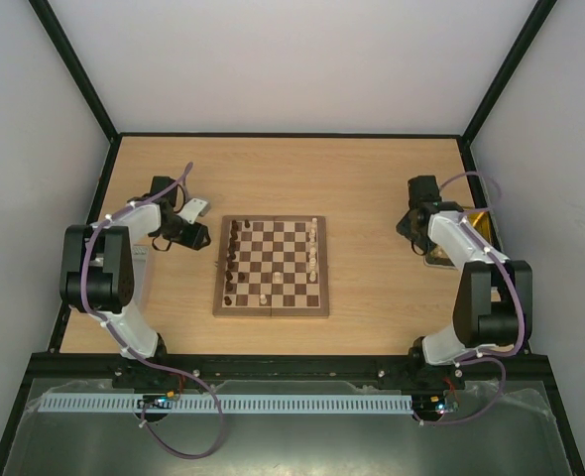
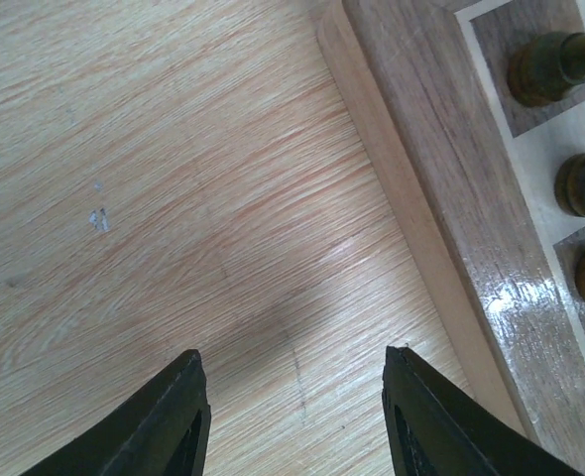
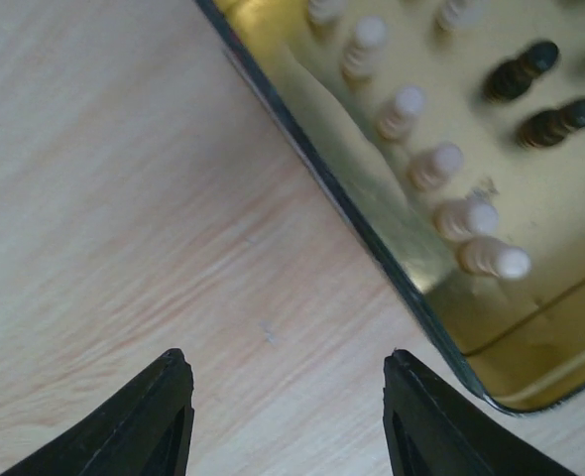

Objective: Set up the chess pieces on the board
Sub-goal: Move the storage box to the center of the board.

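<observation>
1. The chessboard (image 1: 271, 266) lies mid-tabletop (image 2: 154, 178). Dark chess pieces (image 2: 582, 183) line its left side and a few pale pieces (image 1: 317, 256) its right, so setup looks part-done.
2. The right gripper (image 3: 288, 362) hangs with its claw apart and empty, over bare wood just beside the yellow tray (image 3: 570, 208) at the tabletop's right edge. More pale pieces stand in a row inside the tray.
3. It should cross the tray rim, descend straight over one piece, and pinch its stem without nudging neighbours.
4. The left gripper (image 2: 292, 362), claw apart and empty, sits beside the board's left rim and should stay clear of the standing pieces.

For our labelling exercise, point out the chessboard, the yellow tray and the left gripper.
chessboard (image 1: 271, 311), top view, near rim
yellow tray (image 3: 372, 198), right wrist view, side wall
left gripper (image 2: 292, 352), left wrist view, between fingertips
</observation>
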{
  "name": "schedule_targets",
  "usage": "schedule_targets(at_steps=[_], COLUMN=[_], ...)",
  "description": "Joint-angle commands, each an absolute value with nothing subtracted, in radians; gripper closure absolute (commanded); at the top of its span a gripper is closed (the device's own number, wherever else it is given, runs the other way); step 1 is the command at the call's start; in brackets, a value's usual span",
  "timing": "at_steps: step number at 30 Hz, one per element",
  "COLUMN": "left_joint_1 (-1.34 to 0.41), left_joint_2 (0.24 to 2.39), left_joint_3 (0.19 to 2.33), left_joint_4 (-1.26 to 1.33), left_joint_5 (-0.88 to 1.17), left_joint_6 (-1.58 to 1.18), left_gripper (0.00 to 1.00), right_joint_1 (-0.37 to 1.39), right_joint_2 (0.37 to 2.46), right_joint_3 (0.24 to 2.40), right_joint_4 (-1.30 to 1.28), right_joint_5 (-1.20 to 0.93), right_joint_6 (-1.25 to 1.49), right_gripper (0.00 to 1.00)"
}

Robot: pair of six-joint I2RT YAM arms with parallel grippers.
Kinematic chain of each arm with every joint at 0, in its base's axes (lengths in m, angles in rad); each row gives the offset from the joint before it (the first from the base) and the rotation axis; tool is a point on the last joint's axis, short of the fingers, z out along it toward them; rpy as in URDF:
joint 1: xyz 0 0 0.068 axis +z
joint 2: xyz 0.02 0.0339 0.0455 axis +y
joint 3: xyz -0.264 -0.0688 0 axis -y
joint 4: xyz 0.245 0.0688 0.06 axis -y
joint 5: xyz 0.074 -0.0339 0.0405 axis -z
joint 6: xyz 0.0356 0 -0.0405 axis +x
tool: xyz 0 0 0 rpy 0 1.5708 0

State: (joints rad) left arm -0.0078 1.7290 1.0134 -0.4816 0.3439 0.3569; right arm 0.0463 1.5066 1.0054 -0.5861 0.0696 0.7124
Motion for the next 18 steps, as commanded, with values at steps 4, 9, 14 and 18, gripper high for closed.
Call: schedule_targets(at_steps=[4, 9, 14, 18], left_joint_1=[-0.003, -0.002, -0.002, -0.002], left_joint_2=[1.712, 1.714, 1.716, 1.710], left_joint_3=[0.996, 0.989, 0.995, 1.001], left_joint_4=[-0.492, -0.495, -0.504, -0.511], left_joint_5=[0.383, 0.400, 0.407, 0.408], left_joint_6=[0.374, 0.372, 0.371, 0.371], left_gripper=[0.50, 0.50, 0.50, 0.51], right_joint_1=[0.015, -0.008, -0.040, -0.049], right_joint_2=[1.436, 1.401, 1.422, 1.438], right_joint_3=[0.929, 0.914, 0.900, 0.880], right_joint_4=[-0.560, -0.549, -0.540, -0.515], right_joint_5=[0.167, 0.180, 0.156, 0.122], right_joint_6=[0.775, 0.774, 0.772, 0.772], right_gripper=[0.49, 0.45, 0.44, 0.43])
